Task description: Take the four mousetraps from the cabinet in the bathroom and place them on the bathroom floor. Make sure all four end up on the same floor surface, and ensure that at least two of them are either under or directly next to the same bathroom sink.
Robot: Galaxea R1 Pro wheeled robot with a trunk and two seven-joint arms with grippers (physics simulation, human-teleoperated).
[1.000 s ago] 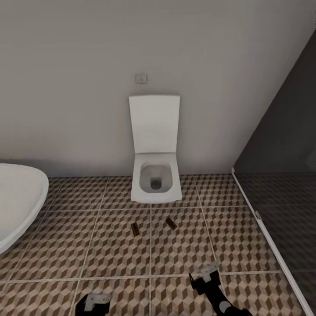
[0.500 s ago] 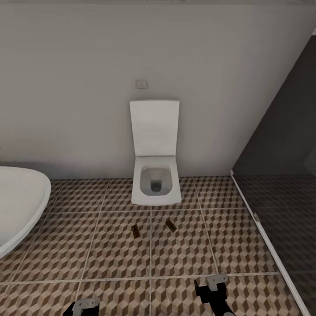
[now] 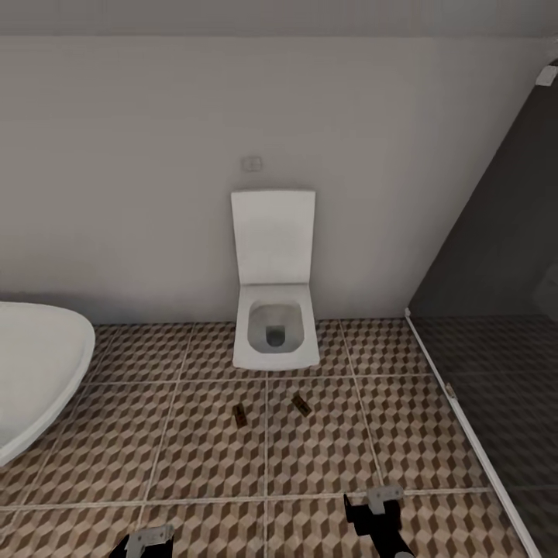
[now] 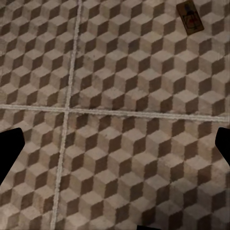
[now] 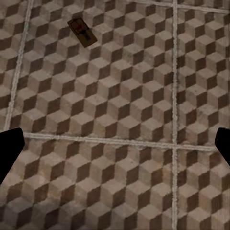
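Observation:
Two mousetraps lie on the cube-patterned bathroom floor (image 3: pixel 201 457) in front of the toilet, one on the left (image 3: pixel 240 415) and one on the right (image 3: pixel 301 404). My left gripper (image 3: pixel 149 536) and right gripper (image 3: pixel 380 500) hang low over the tiles, nearer to me than the traps. In the left wrist view the gripper (image 4: pixel 115 153) is open over bare tiles, with a mousetrap (image 4: pixel 190 18) ahead of it. The right gripper (image 5: pixel 115 148) is open too, with a mousetrap (image 5: pixel 82 32) farther on. The cabinet is out of view.
A white square toilet (image 3: pixel 275 325) with its lid up stands against the back wall. The rim of a white sink (image 3: pixel 35 372) comes in from the left. A dark glass shower panel (image 3: pixel 496 310) with a white floor rail closes off the right side.
The whole view has shifted: the toilet and traps sit a little lower and smaller, and more wall shows. Both grippers have dropped lower in the picture. The traps lie where they were.

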